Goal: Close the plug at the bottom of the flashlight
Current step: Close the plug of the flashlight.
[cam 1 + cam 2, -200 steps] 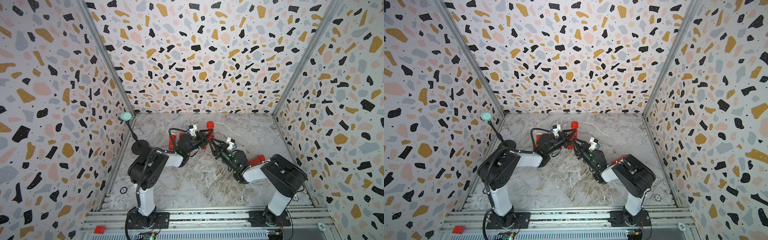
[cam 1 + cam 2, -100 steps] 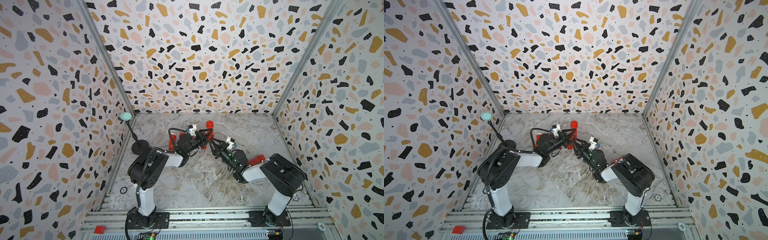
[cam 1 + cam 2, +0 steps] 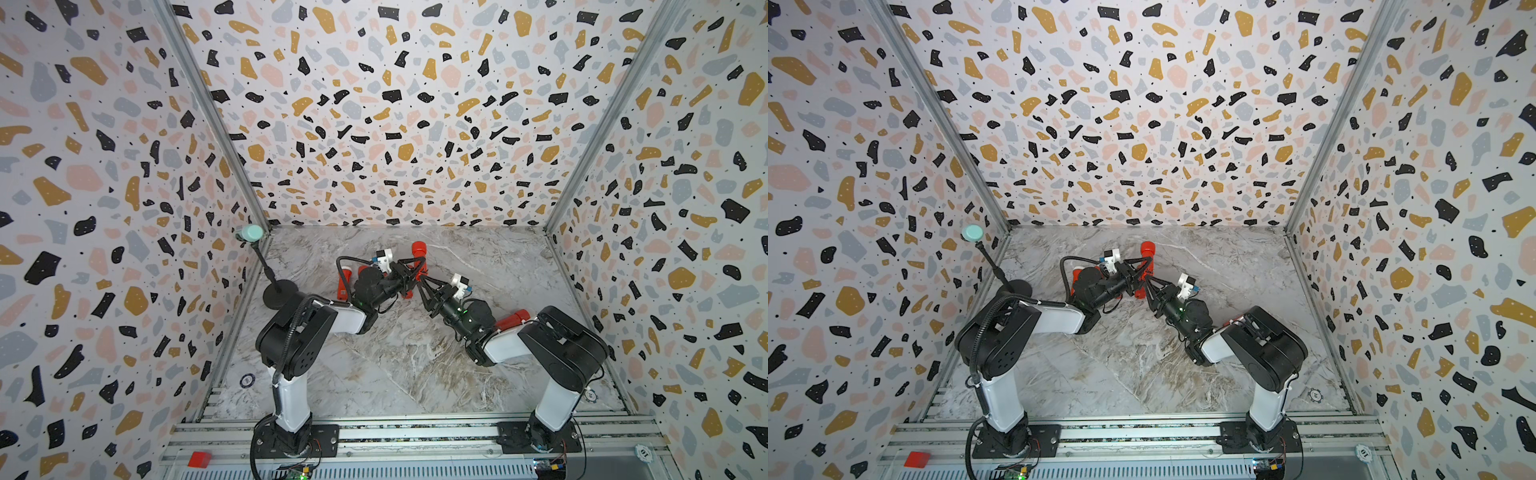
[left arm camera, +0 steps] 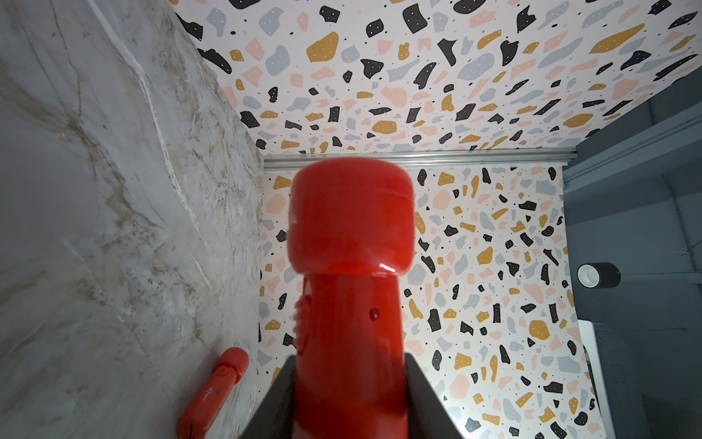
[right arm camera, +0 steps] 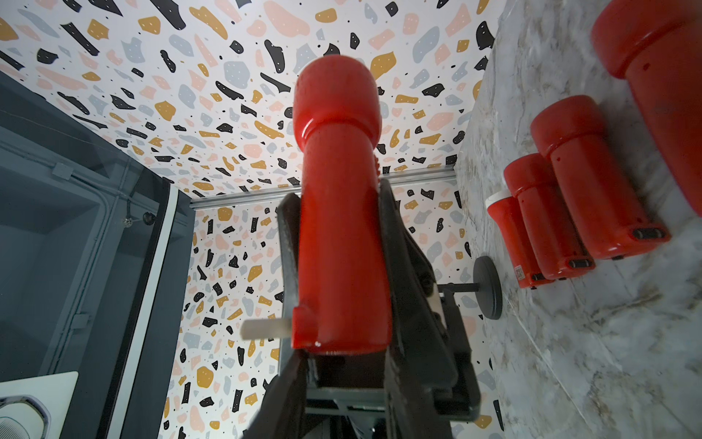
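Left gripper is clamping the flashlight; right gripper, jaws' state unclear, should be pressing the jutting plug squarely into its base.

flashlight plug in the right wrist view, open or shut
Open: the white plug sticks out sideways from the base of the flashlight, not folded in.
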